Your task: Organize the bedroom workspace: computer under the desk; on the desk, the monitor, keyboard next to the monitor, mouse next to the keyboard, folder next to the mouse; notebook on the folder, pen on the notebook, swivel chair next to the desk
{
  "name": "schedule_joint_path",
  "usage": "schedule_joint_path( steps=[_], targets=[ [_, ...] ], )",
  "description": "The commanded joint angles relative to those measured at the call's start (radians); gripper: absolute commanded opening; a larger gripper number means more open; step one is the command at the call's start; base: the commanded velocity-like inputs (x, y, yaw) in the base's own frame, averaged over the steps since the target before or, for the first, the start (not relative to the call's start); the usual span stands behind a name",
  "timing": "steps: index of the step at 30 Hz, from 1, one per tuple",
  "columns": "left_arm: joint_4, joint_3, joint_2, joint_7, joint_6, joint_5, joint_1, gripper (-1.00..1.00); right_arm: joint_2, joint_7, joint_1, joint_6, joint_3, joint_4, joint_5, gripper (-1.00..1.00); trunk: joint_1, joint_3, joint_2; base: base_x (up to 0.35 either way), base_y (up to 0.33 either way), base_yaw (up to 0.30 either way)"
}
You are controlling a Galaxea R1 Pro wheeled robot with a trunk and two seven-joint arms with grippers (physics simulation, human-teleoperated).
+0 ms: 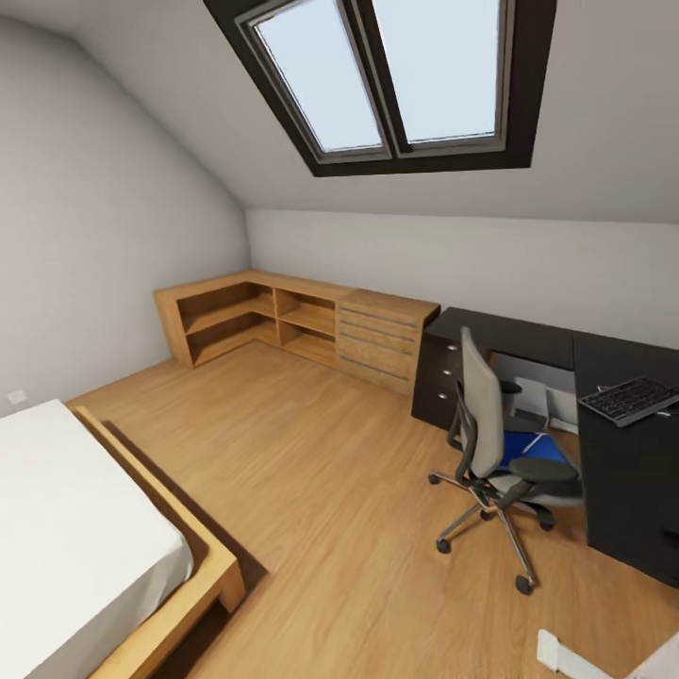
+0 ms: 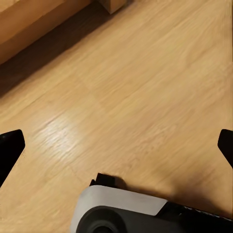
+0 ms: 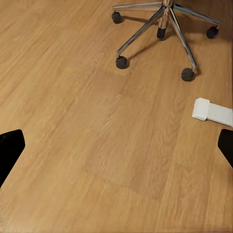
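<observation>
We find the slim black keyboard (image 1: 630,400) on the glossy black desk (image 1: 622,471), the flat bright-blue folder (image 1: 530,449) on the grey swivel chair (image 1: 490,443), both grippers spread and empty, remaining steps outstanding.

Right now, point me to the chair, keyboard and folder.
chair (image 1: 484,401): head view, on the grey backrest.
keyboard (image 1: 630,400): head view, middle of the key area, on the desk.
folder (image 1: 528,447): head view, blue patch showing behind the chair back.
</observation>
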Motion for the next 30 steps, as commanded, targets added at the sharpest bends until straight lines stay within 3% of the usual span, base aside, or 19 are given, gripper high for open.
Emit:
schedule_joint_path(
  steps=[1,15,30],
  targets=[
    [0.0,-0.006,0.0,-0.001,-0.003,0.009,0.0,1.0,0.0,0.0,-0.001,-0.002,-0.002,0.001,0.001,1.0,0.0,-0.001,-0.001,0.154,0.297,-0.297],
    [0.022,-0.008,-0.003,-0.001,-0.004,0.008,0.0,1.0,0.0,0.0,-0.001,-0.002,-0.002,0.001,0.003,1.0,0.0,-0.001,-0.001,0.127,0.294,-0.285],
    [0.023,-0.01,-0.023,-0.001,-0.004,0.005,0.0,1.0,0.0,0.0,-0.001,-0.001,-0.002,0.001,0.004,1.0,0.0,-0.001,-0.001,0.008,0.029,-0.268]
  ],
)
